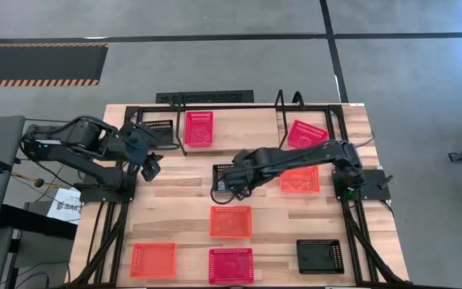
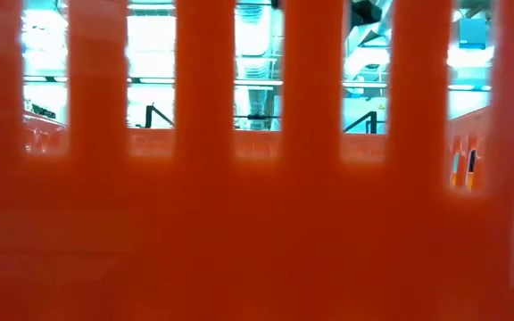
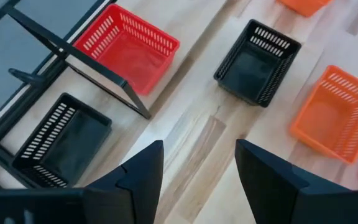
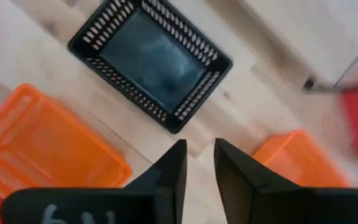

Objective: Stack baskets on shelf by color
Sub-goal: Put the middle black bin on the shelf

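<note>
Nine baskets are lying across the scene in the high view, and only one is sitting on the shelf (image 1: 247, 128) at the table's (image 1: 175, 201) far edge: a red one, with a black one (image 1: 159, 128) on the table just off the shelf's left end, apart rather than stacked, probably to start one pile per colour; a second red basket (image 1: 305, 134) is leaning tilted near the shelf's right end. The right gripper (image 4: 199, 144) is reaching to mid-table and hanging just short of another black basket (image 4: 151, 62), its fingers parted a little with nothing between them; I am judging that this basket is the one to join the black one beside the shelf, and the fingers would need to straddle its near wall. Room there is tight: an orange basket (image 4: 48, 149) is sitting near on one side and another (image 4: 291, 162) on the other, so a sideways sweep is risking a nudge. The left gripper (image 3: 199, 143) is waiting by the shelf's left end, part open and empty, looking over the black basket (image 3: 61, 143) there; the shelf's rods are crossing that corner, while the board between the red baskets is lying bare. The remaining baskets are lying well apart along the near half; an orange wall is filling the low view, hiding much of what is behind it.
</note>
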You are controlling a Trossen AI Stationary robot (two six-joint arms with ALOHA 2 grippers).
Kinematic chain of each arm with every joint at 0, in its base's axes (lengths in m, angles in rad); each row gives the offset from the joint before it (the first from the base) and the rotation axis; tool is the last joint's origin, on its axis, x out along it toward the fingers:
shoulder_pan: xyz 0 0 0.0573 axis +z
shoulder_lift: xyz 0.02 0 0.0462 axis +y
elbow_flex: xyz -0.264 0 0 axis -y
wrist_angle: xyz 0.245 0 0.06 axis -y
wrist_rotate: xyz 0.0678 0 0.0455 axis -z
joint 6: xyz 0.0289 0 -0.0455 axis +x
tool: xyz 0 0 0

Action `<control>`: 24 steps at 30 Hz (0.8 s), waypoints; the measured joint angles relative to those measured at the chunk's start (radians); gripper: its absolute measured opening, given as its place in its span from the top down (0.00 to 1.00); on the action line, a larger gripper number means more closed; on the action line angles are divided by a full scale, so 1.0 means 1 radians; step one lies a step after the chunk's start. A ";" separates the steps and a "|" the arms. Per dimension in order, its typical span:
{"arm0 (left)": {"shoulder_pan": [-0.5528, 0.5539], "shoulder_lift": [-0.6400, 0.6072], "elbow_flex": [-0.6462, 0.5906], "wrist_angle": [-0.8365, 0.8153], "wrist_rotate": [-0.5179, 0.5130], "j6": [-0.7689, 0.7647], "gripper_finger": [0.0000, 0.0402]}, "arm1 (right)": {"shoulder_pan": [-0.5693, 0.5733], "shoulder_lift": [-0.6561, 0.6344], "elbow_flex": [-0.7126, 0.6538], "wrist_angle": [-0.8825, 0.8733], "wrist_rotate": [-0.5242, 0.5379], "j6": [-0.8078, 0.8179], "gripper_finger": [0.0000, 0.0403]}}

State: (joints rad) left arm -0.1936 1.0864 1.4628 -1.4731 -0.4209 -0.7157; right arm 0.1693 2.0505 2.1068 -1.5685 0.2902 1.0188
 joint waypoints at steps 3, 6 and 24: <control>0.000 -0.001 -0.013 -0.003 -0.009 0.004 0.54 | 0.008 0.013 -0.015 0.031 0.002 0.108 0.72; 0.000 -0.004 -0.014 -0.002 -0.011 0.006 0.54 | 0.019 0.015 -0.057 0.037 0.017 0.233 0.70; 0.000 0.000 -0.014 -0.002 0.002 0.039 0.54 | -0.043 0.026 -0.303 0.256 -0.027 0.297 0.65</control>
State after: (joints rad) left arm -0.1936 1.0866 1.4487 -1.4746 -0.4187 -0.6763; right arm 0.1268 2.0769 1.8042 -1.3120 0.2636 1.3163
